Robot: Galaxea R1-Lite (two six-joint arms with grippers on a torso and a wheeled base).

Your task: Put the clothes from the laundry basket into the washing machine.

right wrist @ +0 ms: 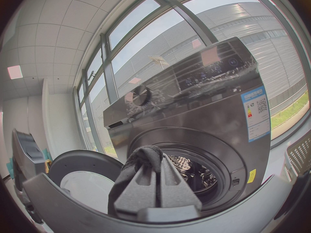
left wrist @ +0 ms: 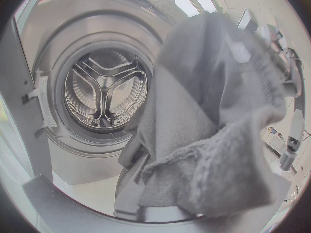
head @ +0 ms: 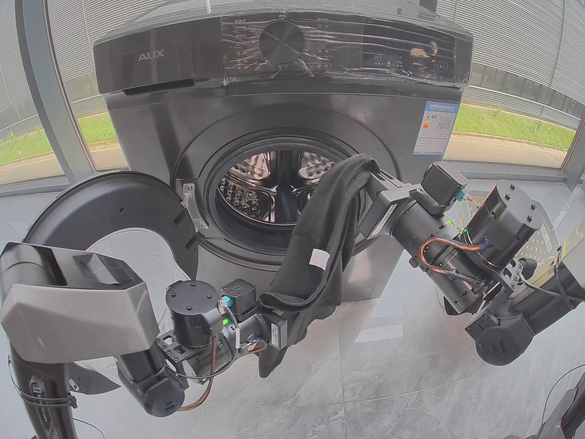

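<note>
**Dark garment held up before the open washing machine**

Closest to the head camera, the left tool (head: 275, 336) sits low, over the tiled floor (head: 390, 373), with the lower end of a dark garment (head: 323, 233) bunched over it. The cloth covers that tool, which is clamped shut on it. In the left wrist view the same knitted fabric fills the near side of the picture.

From there the garment rises to the right tool (right wrist: 157, 162), which is pinched narrow on its top edge. That top edge hangs in front of the right part of the round opening.

The washing machine (head: 280, 117) stands facing the robot. Its door (head: 109, 227) is swung fully open to the robot's left. Inside, the drum (left wrist: 105, 91) shows a shiny perforated steel wall and three raised ribs. The garment is outside the drum, just in front of it.

A white perforated laundry basket (head: 544, 243) stands on the floor at the robot's right, behind the right arm. What it holds is hidden.
</note>
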